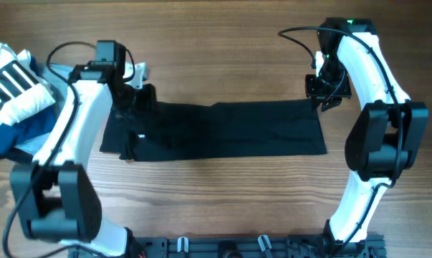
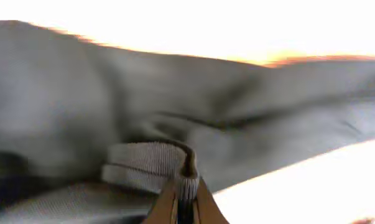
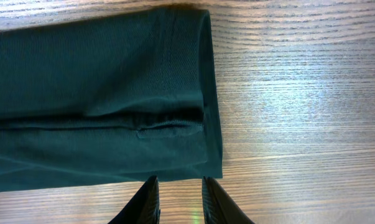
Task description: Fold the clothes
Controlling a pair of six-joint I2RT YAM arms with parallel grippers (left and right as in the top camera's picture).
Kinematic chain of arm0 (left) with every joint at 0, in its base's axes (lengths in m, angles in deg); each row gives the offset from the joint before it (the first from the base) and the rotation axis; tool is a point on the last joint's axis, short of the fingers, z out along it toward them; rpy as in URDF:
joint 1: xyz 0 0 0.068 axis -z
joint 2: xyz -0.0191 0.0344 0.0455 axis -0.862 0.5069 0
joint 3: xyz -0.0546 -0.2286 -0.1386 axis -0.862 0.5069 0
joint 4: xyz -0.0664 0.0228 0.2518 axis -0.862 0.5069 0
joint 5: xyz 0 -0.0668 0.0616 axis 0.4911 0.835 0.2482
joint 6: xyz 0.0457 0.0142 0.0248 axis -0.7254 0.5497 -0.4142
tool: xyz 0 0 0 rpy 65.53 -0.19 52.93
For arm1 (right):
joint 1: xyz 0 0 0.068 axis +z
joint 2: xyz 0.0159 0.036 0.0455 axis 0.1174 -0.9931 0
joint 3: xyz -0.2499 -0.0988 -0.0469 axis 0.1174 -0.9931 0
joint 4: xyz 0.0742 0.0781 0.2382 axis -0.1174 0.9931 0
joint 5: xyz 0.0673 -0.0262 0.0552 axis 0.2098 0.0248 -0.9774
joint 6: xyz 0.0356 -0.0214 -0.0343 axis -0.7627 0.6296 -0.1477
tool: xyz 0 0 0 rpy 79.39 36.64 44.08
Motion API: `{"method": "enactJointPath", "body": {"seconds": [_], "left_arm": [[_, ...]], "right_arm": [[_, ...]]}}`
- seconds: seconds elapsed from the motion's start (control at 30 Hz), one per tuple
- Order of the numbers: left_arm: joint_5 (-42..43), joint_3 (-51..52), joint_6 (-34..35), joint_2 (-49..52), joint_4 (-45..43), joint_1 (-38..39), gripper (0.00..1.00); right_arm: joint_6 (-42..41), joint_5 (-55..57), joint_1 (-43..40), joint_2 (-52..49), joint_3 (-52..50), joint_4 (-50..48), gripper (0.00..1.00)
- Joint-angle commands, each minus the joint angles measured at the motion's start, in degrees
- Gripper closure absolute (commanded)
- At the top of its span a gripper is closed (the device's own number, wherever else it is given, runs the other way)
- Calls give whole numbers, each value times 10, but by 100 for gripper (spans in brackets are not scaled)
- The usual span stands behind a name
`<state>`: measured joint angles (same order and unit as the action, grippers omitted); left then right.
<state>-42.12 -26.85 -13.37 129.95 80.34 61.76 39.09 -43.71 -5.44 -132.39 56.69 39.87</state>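
Up close, my left gripper [image 2: 186, 190] is pinched tight on a ribbed fold of the black shirt [image 2: 150, 165]. My right gripper [image 3: 180, 193] hangs parted and empty at its edge. Overhead shows the shirt lying as a band across the table [image 1: 223, 64].
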Motion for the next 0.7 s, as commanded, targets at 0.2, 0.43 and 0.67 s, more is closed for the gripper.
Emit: {"method": "enactJointPath", "body": {"seconds": [0.2, 0.43, 0.67], "left_arm": [[-75, -13, -78, -23, 128, 9, 95], [-273, 1, 90, -23, 186, 9, 78], [-268, -4, 137, -23, 157, -6, 34]], "right_arm": [[5, -5, -2, 17, -1, -1, 76], [5, -5, -2, 17, -1, 0, 76], [6, -8, -2, 17, -1, 0, 76]]}}
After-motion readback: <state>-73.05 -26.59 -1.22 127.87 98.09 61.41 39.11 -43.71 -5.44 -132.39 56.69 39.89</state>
